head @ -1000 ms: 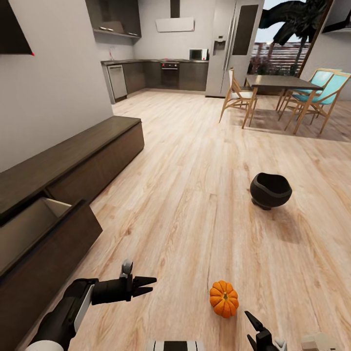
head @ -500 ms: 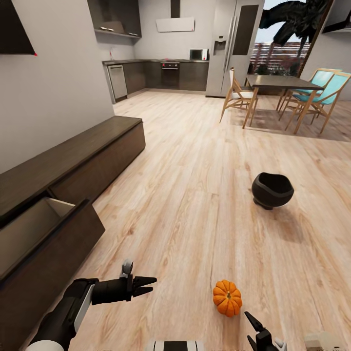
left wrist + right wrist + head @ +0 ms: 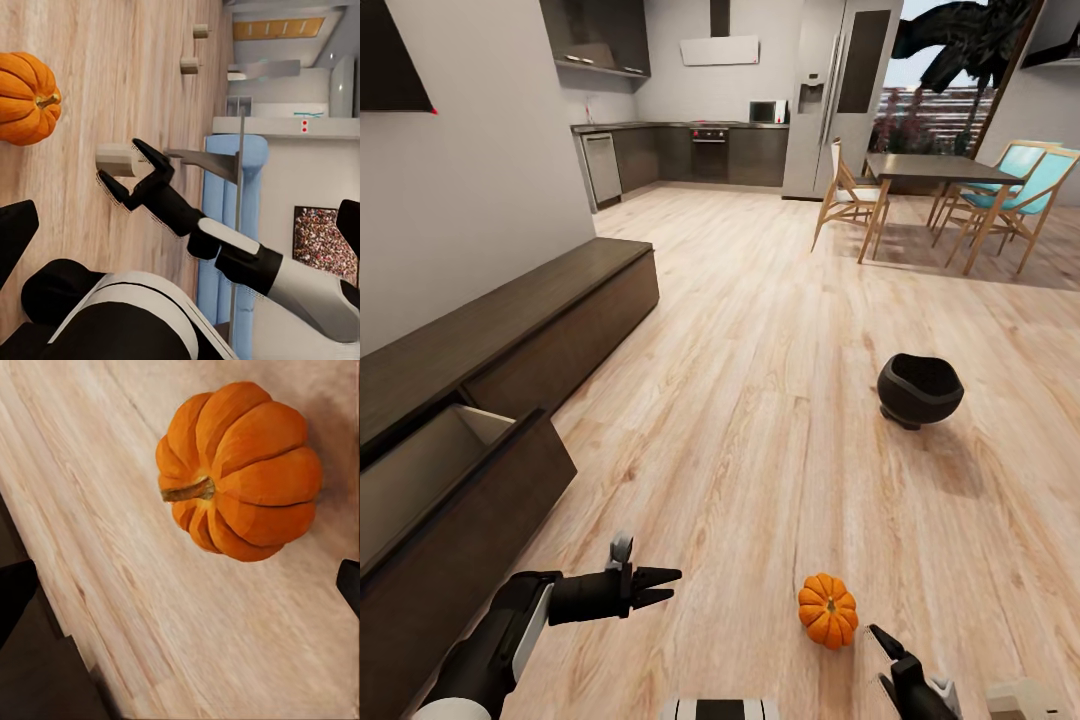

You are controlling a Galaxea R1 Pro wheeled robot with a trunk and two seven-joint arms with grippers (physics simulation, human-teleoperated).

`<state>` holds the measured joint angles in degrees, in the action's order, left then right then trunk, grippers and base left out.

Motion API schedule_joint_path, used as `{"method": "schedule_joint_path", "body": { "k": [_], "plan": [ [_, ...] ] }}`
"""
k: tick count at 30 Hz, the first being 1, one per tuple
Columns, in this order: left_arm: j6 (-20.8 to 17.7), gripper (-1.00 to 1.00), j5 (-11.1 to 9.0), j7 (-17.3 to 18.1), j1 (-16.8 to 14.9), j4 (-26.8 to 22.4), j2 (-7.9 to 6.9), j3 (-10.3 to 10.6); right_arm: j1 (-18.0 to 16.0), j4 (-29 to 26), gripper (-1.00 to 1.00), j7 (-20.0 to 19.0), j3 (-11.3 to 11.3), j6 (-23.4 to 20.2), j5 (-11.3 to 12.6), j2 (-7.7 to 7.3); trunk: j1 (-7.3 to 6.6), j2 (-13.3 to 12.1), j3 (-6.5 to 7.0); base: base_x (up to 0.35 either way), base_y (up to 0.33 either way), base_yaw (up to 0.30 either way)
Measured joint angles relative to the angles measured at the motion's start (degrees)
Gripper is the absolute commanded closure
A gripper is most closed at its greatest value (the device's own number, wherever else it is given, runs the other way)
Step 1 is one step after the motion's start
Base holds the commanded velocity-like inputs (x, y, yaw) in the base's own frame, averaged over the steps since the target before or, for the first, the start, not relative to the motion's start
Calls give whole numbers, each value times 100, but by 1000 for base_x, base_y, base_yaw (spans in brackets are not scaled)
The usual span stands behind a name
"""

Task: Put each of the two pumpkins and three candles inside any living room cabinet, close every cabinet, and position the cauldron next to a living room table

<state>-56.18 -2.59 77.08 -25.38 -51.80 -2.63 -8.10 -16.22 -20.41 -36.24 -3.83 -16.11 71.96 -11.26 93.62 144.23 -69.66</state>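
An orange pumpkin (image 3: 828, 611) lies on the wood floor just left of my open right gripper (image 3: 888, 660). In the right wrist view the pumpkin (image 3: 240, 472) sits between and beyond the spread fingertips, untouched. My left gripper (image 3: 663, 586) hovers open and empty over the floor, left of the pumpkin (image 3: 26, 97). A beige candle (image 3: 114, 159) stands behind the right gripper (image 3: 129, 171); two more candles (image 3: 190, 66) stand farther off. The black cauldron (image 3: 919, 390) sits mid-floor. The dark cabinet (image 3: 550, 330) runs along the left wall, its near drawer (image 3: 430, 480) pulled open. A grey table leg (image 3: 210, 161) shows past the candle.
A dining table (image 3: 930, 170) with wooden chairs stands at the far right, with the kitchen units (image 3: 690, 150) behind it. Open floor lies between the cabinet and the cauldron. A blue sofa (image 3: 221, 247) sits beyond the grey table.
My right gripper has reached a little farther forward, beside the pumpkin. The view has shifted slightly. The left arm has not moved.
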Motion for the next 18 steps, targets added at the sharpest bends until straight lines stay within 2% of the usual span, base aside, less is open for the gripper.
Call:
{"method": "schedule_joint_path", "body": {
  "k": [5, 11, 18],
  "plan": [
    [0, -100, 0, 0, 0, 3, 0, 2, -133, -8, -100, 45, 21, 30, -27, -128, 0, 0, 0, 0, 0, 0],
    [0, -100, 0, 0, 0, 3, 0, 1, -159, -16, -100, -18, 20, 41, -391, -198, 0, 0, 0, 0, 0, 0],
    [0, -100, 0, 0, 0, 3, -5, 2, -160, -50, -100, -29, 20, 42, -472, -235, 0, 0, 0, 0, 0, 0]
  ]
}}
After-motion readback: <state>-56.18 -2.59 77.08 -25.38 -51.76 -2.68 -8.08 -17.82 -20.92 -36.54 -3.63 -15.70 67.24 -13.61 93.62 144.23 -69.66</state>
